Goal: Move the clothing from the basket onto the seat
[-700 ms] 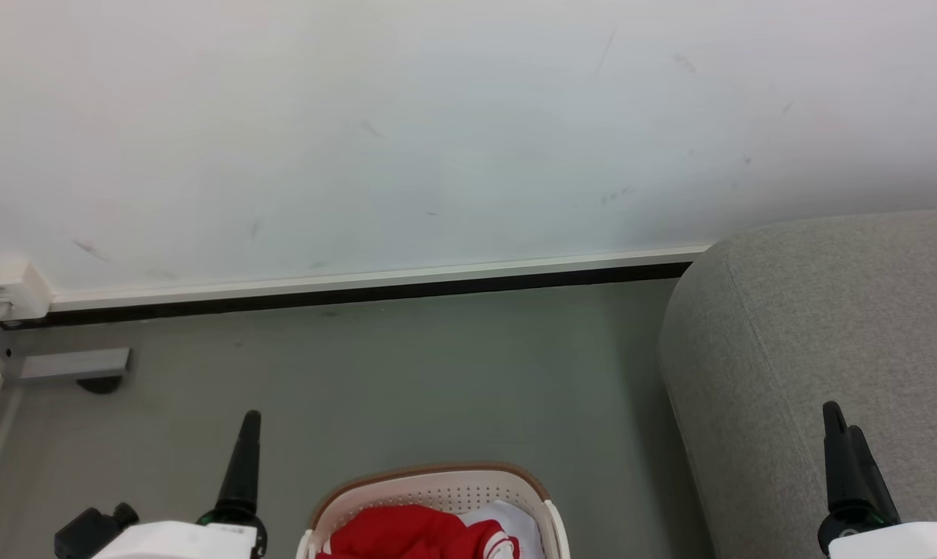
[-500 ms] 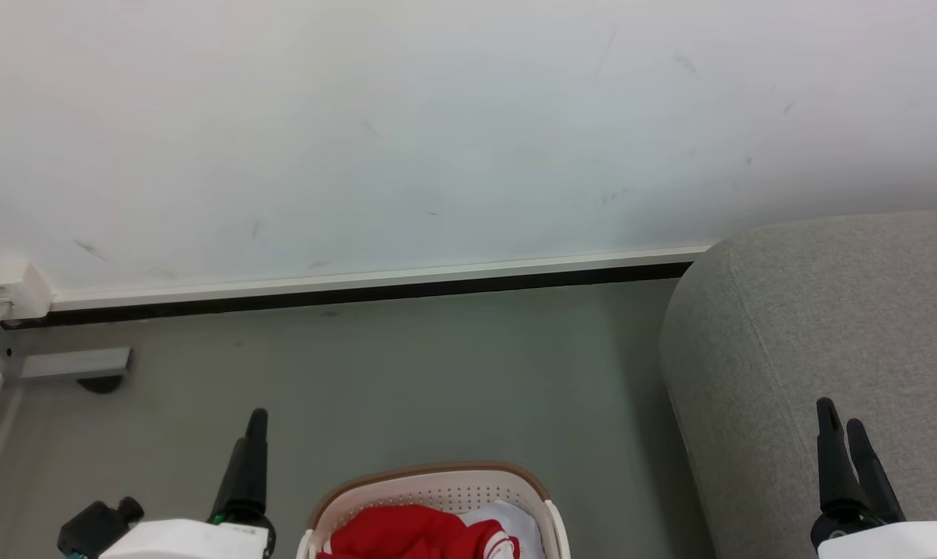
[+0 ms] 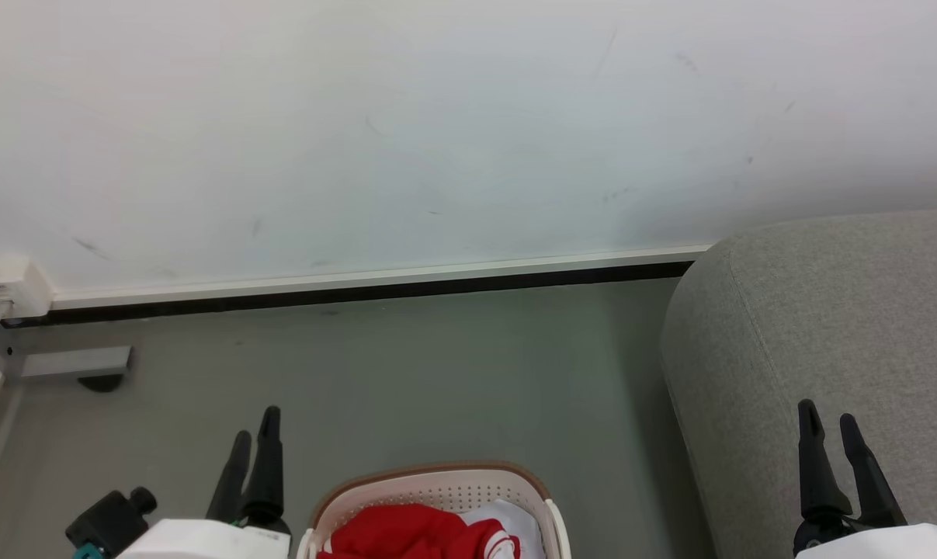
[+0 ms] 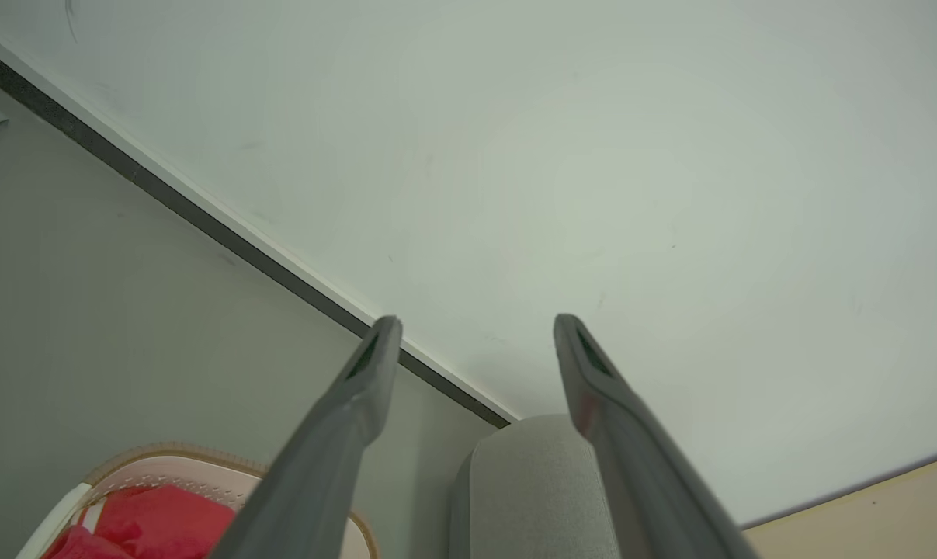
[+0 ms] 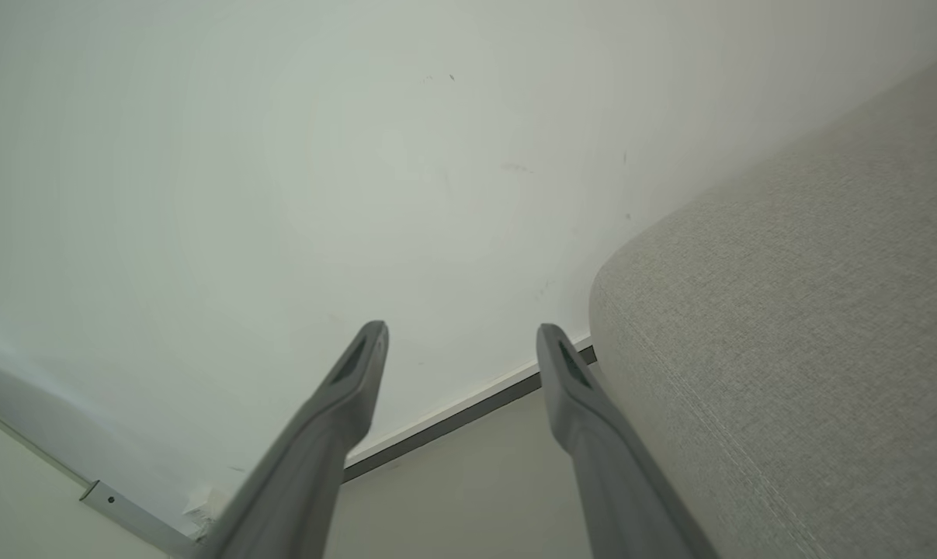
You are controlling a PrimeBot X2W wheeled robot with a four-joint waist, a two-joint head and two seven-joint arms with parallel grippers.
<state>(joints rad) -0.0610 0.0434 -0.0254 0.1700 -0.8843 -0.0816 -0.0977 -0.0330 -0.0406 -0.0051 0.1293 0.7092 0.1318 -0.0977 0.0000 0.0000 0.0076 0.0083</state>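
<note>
Reaching for clothing (image 3: 406,532) in basket (image 3: 437,471) | left gripper (image 3: 255,425) parted, empty | right gripper (image 3: 827,413) parted, empty | lower straight down, pinch deep fold | carry onto seat (image 3: 825,310)

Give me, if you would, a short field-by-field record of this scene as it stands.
basket: cream, tan rim, on the floor
clothing: red and white, lying in the basket
seat: grey sofa right of the basket, visible part bare
left gripper: open, empty, left of the basket
right gripper: open, empty, seen against the seat
task: not yet begun
</note>
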